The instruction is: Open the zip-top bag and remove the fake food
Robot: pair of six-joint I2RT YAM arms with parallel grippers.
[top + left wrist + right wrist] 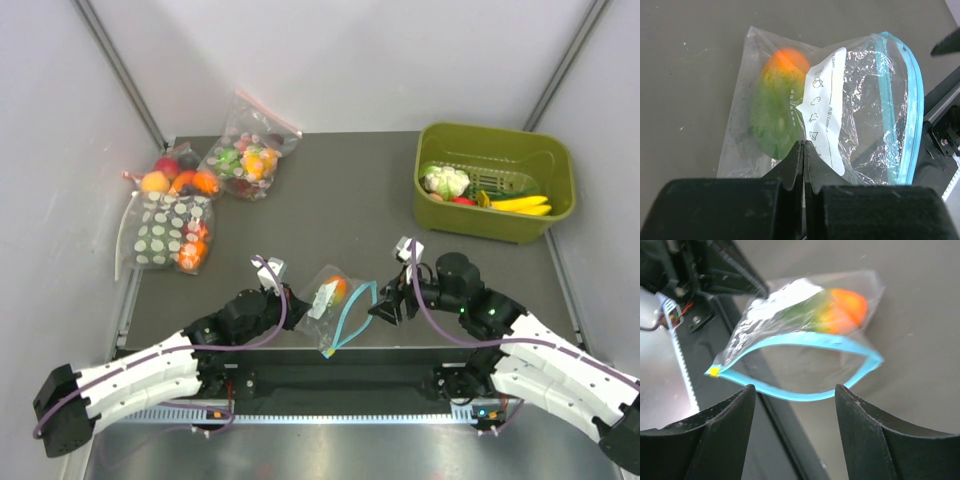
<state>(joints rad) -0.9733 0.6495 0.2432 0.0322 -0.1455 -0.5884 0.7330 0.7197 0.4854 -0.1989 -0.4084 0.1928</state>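
Note:
The zip-top bag (338,303) lies at the table's near edge between my arms, its light-blue zip mouth (790,365) gaping open toward the right gripper. Inside is the fake food, a green-and-orange fruit (777,110), also seen in the right wrist view (837,312). My left gripper (293,303) is shut on the bag's closed end (804,145), next to the white label. My right gripper (385,308) is open and empty, its fingers (730,412) just in front of the open mouth, not touching it. No red or peach fruit shows in this bag.
A green bin (495,180) with cauliflower and yellow pieces stands at the back right. A white-dotted bag (170,232), a pink-zip bag (250,150) and a clear bag of fruit (175,180) lie at the back left. The black base rail (340,375) runs along the near edge.

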